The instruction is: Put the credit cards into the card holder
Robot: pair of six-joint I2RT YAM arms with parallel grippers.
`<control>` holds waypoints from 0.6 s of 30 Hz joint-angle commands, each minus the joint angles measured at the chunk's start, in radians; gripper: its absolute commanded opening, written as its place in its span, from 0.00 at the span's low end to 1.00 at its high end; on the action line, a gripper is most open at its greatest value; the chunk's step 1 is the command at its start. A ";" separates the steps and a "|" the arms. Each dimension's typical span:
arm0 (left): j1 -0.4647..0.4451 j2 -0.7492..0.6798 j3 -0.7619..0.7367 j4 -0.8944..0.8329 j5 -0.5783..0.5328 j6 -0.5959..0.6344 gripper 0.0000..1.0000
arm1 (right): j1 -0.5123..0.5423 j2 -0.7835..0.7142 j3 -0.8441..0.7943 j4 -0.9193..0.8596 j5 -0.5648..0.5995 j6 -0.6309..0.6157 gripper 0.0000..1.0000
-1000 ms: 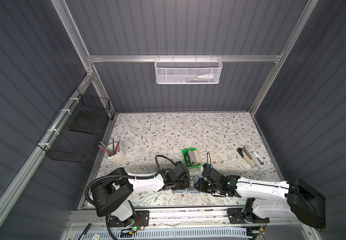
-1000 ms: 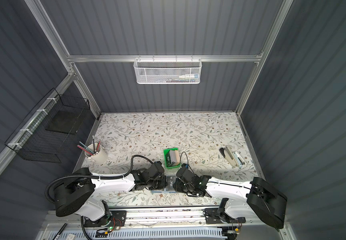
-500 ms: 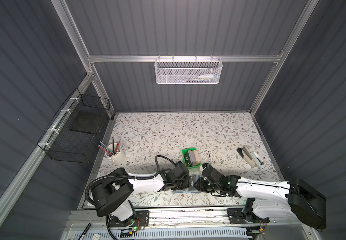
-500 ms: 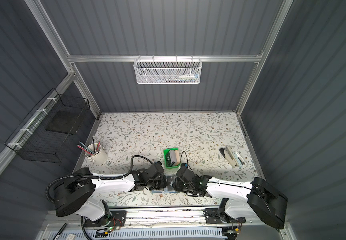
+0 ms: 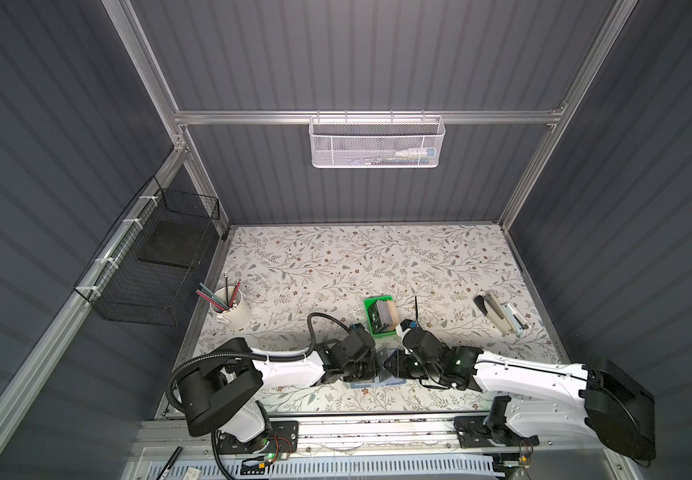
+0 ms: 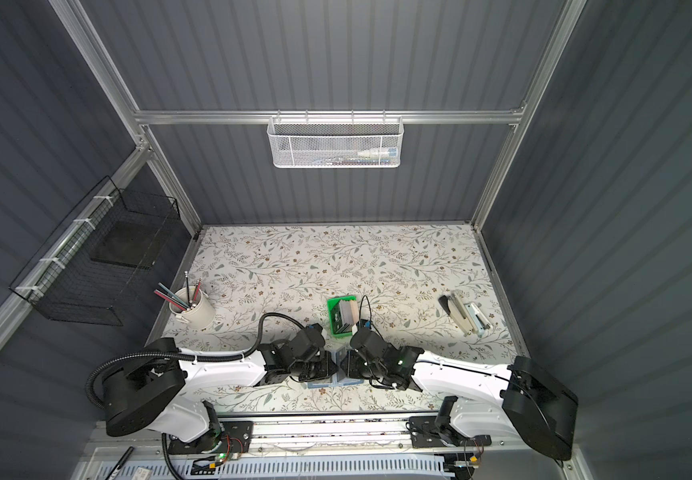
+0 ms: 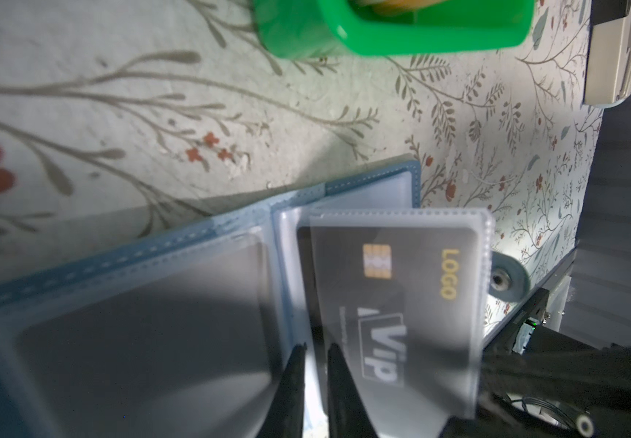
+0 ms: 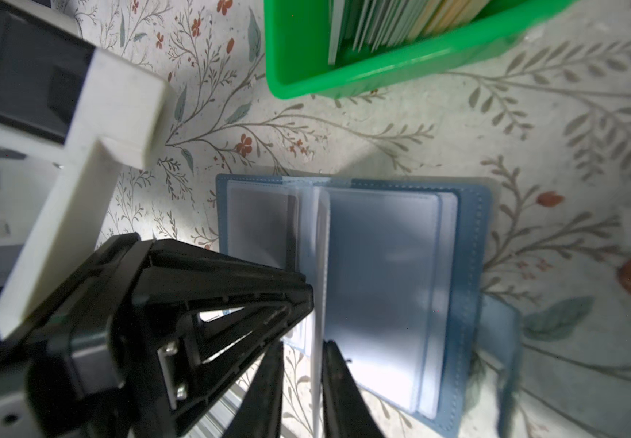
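Both top views: my left gripper (image 5: 373, 369) and right gripper (image 5: 389, 368) meet over the open card holder (image 5: 361, 385); spare credit cards (image 5: 385, 316) wait in the green tray (image 5: 378, 300) just behind. Left wrist: my tips stand nearly together beside the sleeved dark card (image 7: 389, 295); whether they grip anything, I cannot tell. Right wrist: I pinch the clear sleeve (image 8: 317, 246) upright to leave its pocket reachable.

Blue card holder (image 8: 471, 265), green tray (image 8: 382, 72), dark gold-lettered card (image 7: 416, 273), floral-patterned table (image 5: 336, 257).

Both top views look steeply down from high above onto the whole worktop (image 5: 336, 257), nearly alike. Each wrist camera looks closely at the open card holder (image 8: 473, 265), which both wrist views share.
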 commanded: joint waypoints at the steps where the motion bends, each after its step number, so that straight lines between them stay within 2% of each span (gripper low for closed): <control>1: 0.021 -0.035 -0.003 -0.025 0.019 0.015 0.15 | 0.003 0.021 0.029 -0.026 0.012 -0.025 0.22; 18: 0.156 -0.096 -0.049 0.054 0.117 0.028 0.15 | 0.011 0.126 0.111 -0.058 0.010 -0.043 0.23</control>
